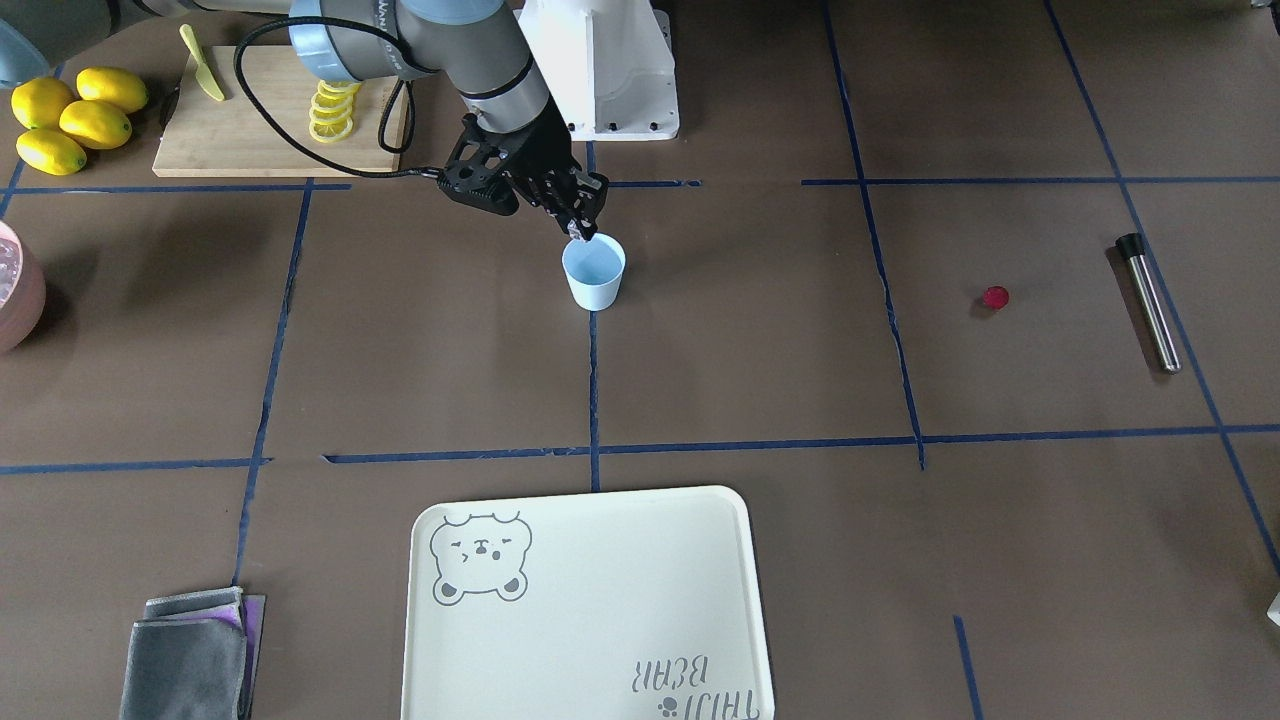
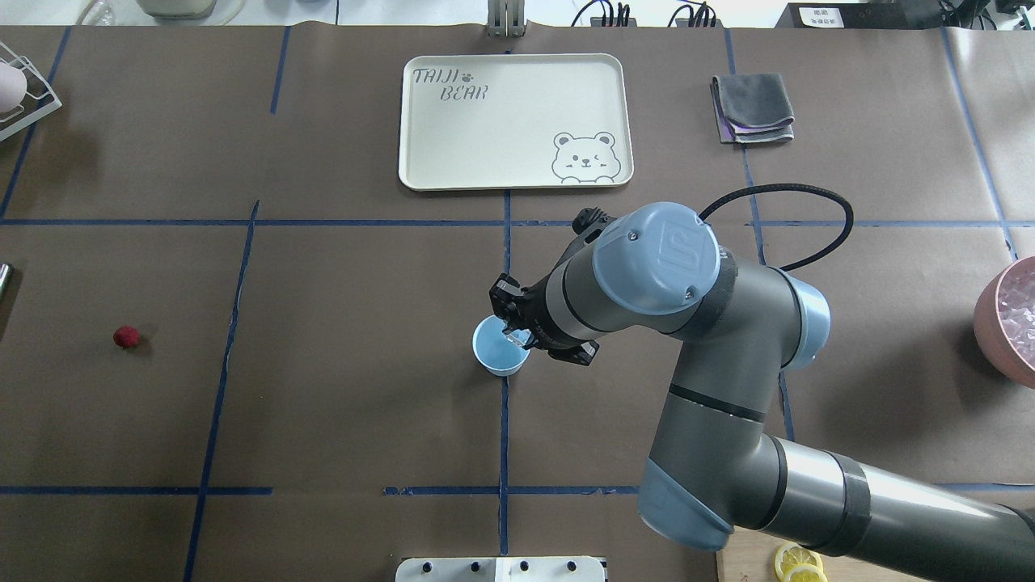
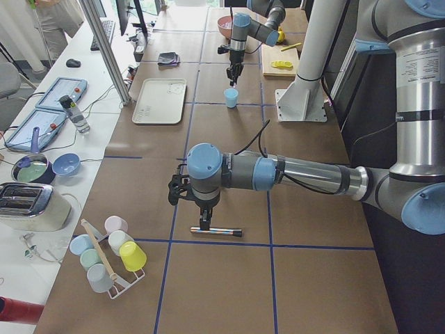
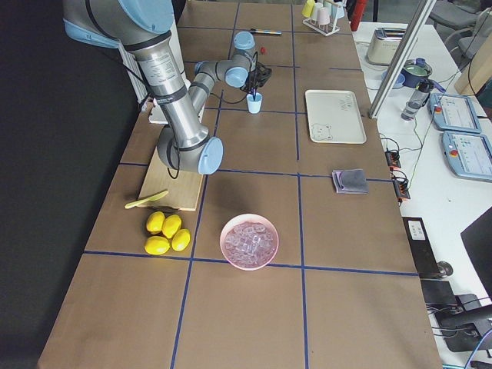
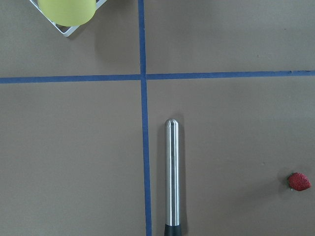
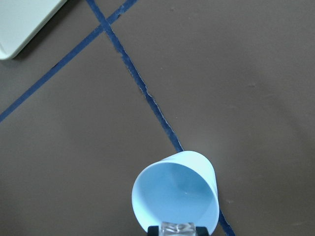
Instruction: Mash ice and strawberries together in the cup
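The pale-blue cup (image 1: 594, 272) (image 2: 499, 358) stands upright at the table's middle, and its inside (image 6: 174, 196) looks bare. My right gripper (image 1: 580, 235) (image 2: 511, 330) hangs just over the cup's rim, shut on a clear piece of ice (image 6: 178, 228). The red strawberry (image 1: 995, 297) (image 2: 126, 337) (image 5: 299, 181) lies alone on the table far toward my left side. My left gripper (image 3: 205, 224) hovers over a steel muddler (image 5: 172, 177) (image 1: 1148, 300). It shows only in the exterior left view, so I cannot tell its state.
A pink bowl of ice (image 2: 1011, 319) (image 4: 249, 241) sits at the right end. The cream bear tray (image 2: 515, 121) and a folded grey cloth (image 2: 752, 109) lie beyond the cup. Lemons (image 1: 70, 115) and a cutting board (image 1: 270, 120) are near the right base. A cup rack (image 3: 104, 257) stands at the left end.
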Controlling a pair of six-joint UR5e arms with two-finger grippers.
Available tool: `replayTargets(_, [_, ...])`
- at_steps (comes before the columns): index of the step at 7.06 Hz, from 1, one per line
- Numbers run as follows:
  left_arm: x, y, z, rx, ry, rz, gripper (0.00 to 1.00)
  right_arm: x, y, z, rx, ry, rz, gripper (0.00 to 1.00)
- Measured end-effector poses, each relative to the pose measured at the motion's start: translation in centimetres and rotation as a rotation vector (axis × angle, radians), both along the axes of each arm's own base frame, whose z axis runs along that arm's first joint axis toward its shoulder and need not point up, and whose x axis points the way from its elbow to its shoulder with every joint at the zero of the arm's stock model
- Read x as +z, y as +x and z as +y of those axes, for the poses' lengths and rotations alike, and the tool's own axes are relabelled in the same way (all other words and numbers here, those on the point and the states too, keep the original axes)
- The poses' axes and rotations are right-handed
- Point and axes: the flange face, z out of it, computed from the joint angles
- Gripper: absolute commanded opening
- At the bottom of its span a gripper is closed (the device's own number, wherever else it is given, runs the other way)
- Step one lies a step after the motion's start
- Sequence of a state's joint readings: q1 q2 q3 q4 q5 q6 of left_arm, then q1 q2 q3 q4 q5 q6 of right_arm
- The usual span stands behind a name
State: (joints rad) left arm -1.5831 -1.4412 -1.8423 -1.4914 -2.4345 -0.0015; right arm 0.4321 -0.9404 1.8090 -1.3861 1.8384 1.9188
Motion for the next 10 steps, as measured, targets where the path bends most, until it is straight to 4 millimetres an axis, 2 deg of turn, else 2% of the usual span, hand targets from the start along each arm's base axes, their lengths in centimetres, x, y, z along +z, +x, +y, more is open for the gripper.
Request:
replayTargets(1, [0.0, 0.1, 0.1, 0.0, -0.001, 0.009, 1.0, 0.0, -0.7, -0.2, 0.002, -0.004, 0.009, 0.59])
replayTargets(2, [0.0, 0.1, 0.2, 0.001, -0.001, 0.015, 1.0, 0.1, -1.0, -0.4, 0.002, -0.007, 0.014, 0.71])
replayTargets(4, [0.0, 0.1, 0.2, 0.001, -0.001, 0.018, 1.0, 0.5, -1.4, -0.5, 0.002, -0.012, 0.025, 0.71])
replayTargets(5, [0.0, 0.1, 0.2, 0.001, -0.001, 0.018, 1.0, 0.5, -1.0, -0.9, 0.005, -0.014, 0.026, 0.72])
replayTargets(6, [0.0, 0.1, 0.2, 0.001, -0.001, 0.018, 1.0, 0.8, 0.4, -1.9, 0.01, -0.023, 0.03, 0.72])
replayTargets(7, [0.1, 0.1, 0.3, 0.002, -0.003, 0.018, 1.0, 2.2, 3.6, -3.2, 0.0, -0.03, 0.037, 0.72])
replayTargets(8, [0.2, 0.2, 0.4, 0.002, -0.006, 0.018, 1.0, 4.9, 8.0, -4.0, -0.03, -0.005, 0.051, 0.99])
replayTargets(10, [0.3, 0.1, 0.5, 0.001, -0.008, 0.018, 1.0, 12.5, 17.1, -4.4, -0.098, 0.1, 0.129, 0.99])
